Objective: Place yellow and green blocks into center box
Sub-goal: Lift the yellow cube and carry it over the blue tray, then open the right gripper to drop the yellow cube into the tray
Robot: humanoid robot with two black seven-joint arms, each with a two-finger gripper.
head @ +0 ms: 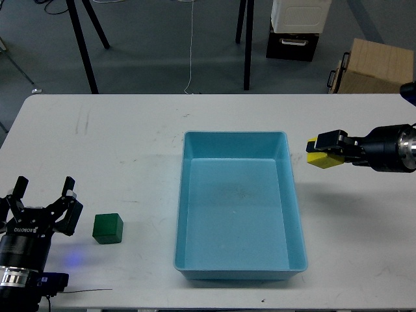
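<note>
The light blue box [285,195] stands in the middle of the white table. A green block [107,229] lies on the table left of the box. My left gripper [44,195] is open and empty, just left of the green block. My right gripper [323,147] is shut on the yellow block [320,160] and holds it in the air just right of the box's far right corner.
The white table [130,149] reaches across the whole view. On the floor behind it are black stand legs [84,45], a black and white case [296,29] and a wooden cabinet [377,65].
</note>
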